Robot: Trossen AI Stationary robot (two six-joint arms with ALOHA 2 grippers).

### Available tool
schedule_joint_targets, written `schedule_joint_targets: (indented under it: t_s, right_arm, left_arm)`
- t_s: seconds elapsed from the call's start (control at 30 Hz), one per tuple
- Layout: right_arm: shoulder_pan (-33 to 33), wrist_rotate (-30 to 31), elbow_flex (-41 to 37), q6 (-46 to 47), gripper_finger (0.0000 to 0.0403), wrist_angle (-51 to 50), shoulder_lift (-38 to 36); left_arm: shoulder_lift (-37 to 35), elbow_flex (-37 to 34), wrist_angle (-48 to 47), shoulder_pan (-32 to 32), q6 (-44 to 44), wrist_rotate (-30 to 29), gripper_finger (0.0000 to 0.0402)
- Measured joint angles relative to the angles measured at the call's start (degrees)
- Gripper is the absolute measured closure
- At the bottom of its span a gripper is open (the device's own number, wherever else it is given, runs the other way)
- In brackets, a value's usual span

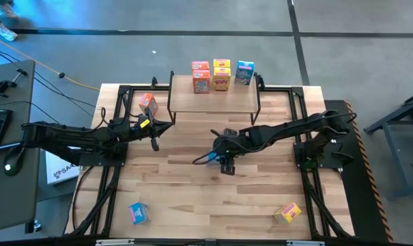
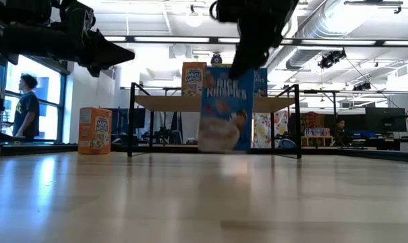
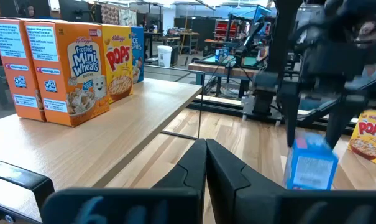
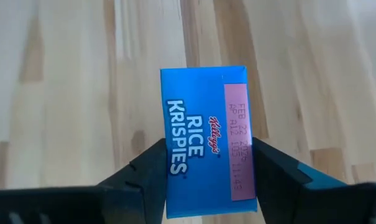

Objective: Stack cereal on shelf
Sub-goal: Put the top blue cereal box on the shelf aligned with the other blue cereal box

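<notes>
Overhead first, I log the right gripper [image 1: 226, 164] over mid-table, in front of the shelf [image 1: 214, 101], a light-wood rectangular top on thin black legs. On that top stand orange boxes [image 1: 201, 76], two yellow boxes [image 1: 222, 75] and a blue box [image 1: 244, 72] in a row along the far edge. I also count one orange box [image 1: 148, 104] on the table just left of the shelf, a blue one [image 1: 138, 212] lying near the front left, and a yellow one [image 1: 287, 213] front right. The left gripper [image 1: 153, 139] hangs left of centre.

Low view: a Rice Krispies box [image 2: 225, 108] is held upright, long axis vertical, glossy printed front facing this camera, base off the planked tabletop [image 2: 204, 196].

Left wrist view: I see my left fingers [image 3: 206, 171] pressed together, holding nothing.

Right wrist view: the blue carton's [image 4: 207, 140] top panel faces the camera, its long side running between my two dark fingers [image 4: 144, 171], which flank it closely and are pressing the cardboard.
</notes>
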Motion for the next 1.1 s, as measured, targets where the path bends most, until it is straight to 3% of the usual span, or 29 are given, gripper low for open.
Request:
schedule_joint_targets:
  t_s: [0.17, 0.3, 0.43, 0.6, 0.83, 1.1]
  right_arm:
    - [-1.55, 0.15, 3.10, -1.61, 0.0228, -3.62, -4.34]
    - [-4.60, 4.61, 11.00, -8.04, 0.0228, -14.28, -6.25]
    - [-10.99, 7.66, 20.01, -15.81, 0.0228, -26.44, -6.31]
    - [-21.34, 8.37, 26.94, -25.97, 0.0228, -33.34, -6.31]
    - [-33.38, 5.23, 27.80, -35.66, 0.0228, -32.89, -5.60]
    - [-39.97, 0.98, 27.78, -39.10, 0.0228, -30.39, -3.27]
  left_arm:
    - [-0.01, 0.00, 0.08, -0.02, 0.31, -0.19, 0.0400]
    - [0.00, 0.00, 0.11, -0.02, 0.33, -0.20, 0.0401]
    - [-0.02, 0.00, 0.11, -0.02, 0.02, -0.20, 0.0401]
    - [-0.02, 0.00, 0.11, -0.02, 0.02, -0.20, 0.0401]
    - [-0.02, 0.00, 0.66, -0.02, 0.00, -0.22, 0.0401]
    - [-0.02, 0.02, 0.64, -0.02, -0.11, -0.27, 0.0401]
